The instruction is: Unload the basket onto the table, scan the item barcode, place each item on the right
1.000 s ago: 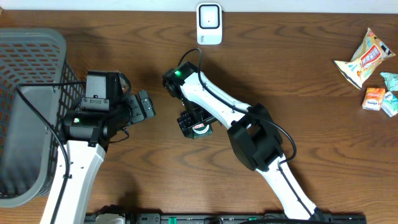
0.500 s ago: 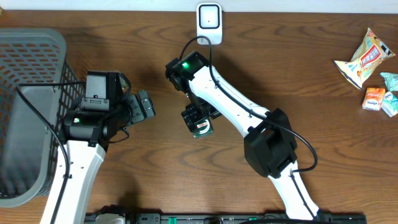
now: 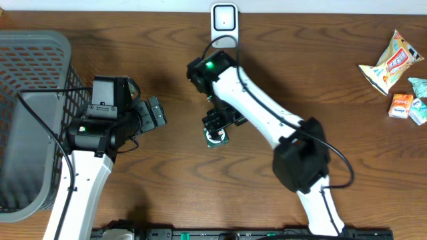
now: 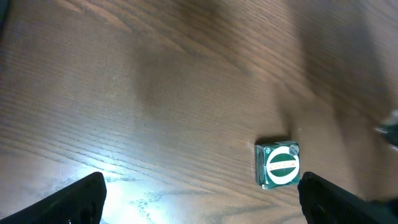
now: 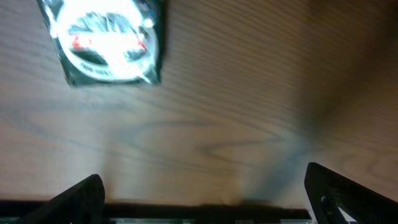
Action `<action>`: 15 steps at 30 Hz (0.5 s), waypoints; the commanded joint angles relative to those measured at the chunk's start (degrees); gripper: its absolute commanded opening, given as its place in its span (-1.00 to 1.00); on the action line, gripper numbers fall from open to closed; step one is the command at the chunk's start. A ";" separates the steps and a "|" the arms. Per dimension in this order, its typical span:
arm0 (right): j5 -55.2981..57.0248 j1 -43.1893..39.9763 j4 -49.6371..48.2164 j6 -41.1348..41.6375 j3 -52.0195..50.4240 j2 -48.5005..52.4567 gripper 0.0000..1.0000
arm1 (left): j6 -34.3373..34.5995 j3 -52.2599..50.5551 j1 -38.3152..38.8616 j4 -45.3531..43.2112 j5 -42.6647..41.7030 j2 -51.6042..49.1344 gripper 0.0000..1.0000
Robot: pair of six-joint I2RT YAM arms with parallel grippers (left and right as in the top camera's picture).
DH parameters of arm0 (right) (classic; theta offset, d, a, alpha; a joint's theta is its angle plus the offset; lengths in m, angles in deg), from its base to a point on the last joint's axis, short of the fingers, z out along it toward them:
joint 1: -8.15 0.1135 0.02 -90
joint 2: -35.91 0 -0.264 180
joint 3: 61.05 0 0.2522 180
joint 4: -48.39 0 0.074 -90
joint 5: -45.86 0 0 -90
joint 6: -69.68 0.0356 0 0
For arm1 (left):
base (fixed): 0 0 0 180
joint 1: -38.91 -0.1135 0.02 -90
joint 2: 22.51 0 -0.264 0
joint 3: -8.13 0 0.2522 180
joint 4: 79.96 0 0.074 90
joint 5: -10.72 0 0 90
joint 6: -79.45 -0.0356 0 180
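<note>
moved: right gripper (image 5: 205,193) backs away from green packet (image 5: 107,38) | hand: wide, empty; packet ahead, off to one side | risk: an off-centre close could nudge the packet aside

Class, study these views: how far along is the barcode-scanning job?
The handling looks done: the green packet lies loose on the table. In hand: the open right gripper hovers near it, gripping nothing. Remaining: withdraw the right arm from it.
</note>
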 commanded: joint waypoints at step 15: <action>-9.70 -5.79 -29.64 -4.42 -32.83 -25.40 0.99 | -0.15 0.50 -0.35 0.13 0.72 -0.11 0.95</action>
